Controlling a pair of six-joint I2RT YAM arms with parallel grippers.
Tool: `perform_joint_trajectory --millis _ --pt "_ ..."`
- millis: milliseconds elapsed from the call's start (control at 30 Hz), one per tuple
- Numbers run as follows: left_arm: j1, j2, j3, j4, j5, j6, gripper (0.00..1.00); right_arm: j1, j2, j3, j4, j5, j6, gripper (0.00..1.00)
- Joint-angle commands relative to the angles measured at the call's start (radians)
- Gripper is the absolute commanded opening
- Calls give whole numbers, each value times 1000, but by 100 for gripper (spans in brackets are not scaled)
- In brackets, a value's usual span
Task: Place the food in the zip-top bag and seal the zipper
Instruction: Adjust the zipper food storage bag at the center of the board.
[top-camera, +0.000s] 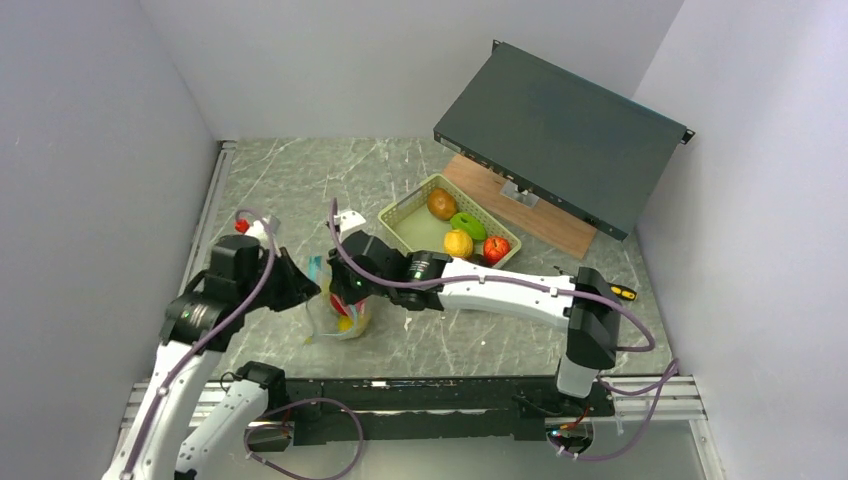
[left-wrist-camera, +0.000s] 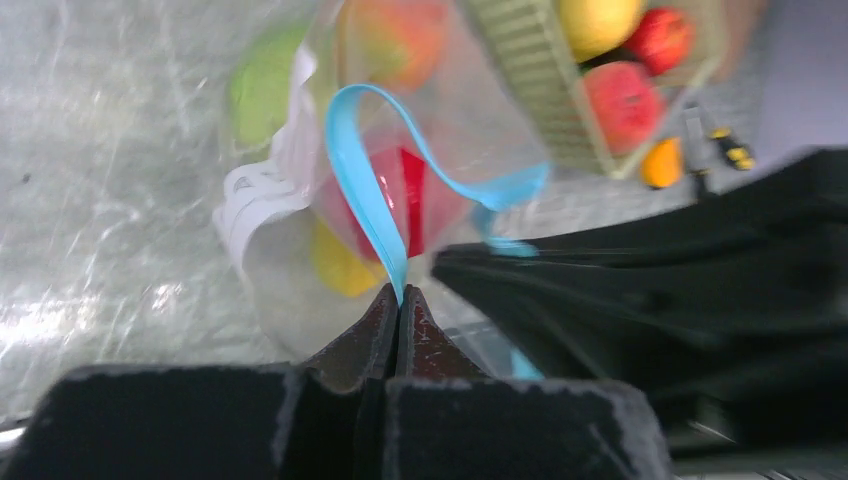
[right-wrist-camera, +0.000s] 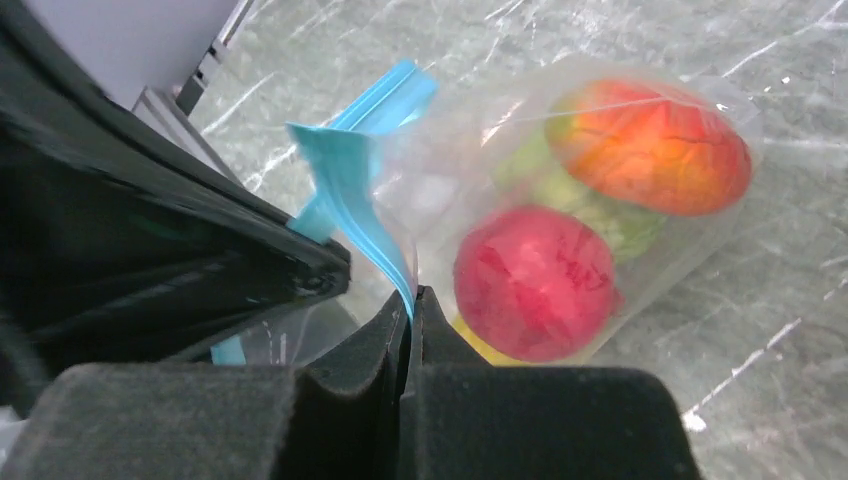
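Observation:
The clear zip-top bag (top-camera: 340, 315) stands between my two grippers at the table's near middle. It holds a red fruit (right-wrist-camera: 535, 282), an orange-peach one (right-wrist-camera: 650, 147), a green one (right-wrist-camera: 600, 205) and a yellow one (left-wrist-camera: 340, 265). My left gripper (left-wrist-camera: 399, 295) is shut on the teal-blue zipper strip (left-wrist-camera: 360, 190). My right gripper (right-wrist-camera: 411, 296) is shut on the same strip (right-wrist-camera: 350, 175) from the other side. The strip stands open in a loop. More food lies in the pale green basket (top-camera: 405, 215): brown (top-camera: 441, 203), green (top-camera: 467, 224), yellow (top-camera: 458, 243), red (top-camera: 496, 249).
A dark flat metal case (top-camera: 560, 135) leans over a wooden board (top-camera: 560, 225) at the back right. A yellow-handled screwdriver (top-camera: 622, 293) lies right of the basket. A small red piece (top-camera: 241, 225) sits on my left wrist. Walls close in left and right.

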Motion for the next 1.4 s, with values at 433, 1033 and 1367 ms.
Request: perform_joint_trajectory --millis 433,1033,1367 --pt "1 -177 -34 -7 -121 -66 0 55 -145 19 31 200 -73 0" --pt "0 -103 51 11 19 77 0 38 -123 53 3 208 -164 0" --pt "1 -153 72 5 -159 256 0 36 -68 126 13 173 -223 9"
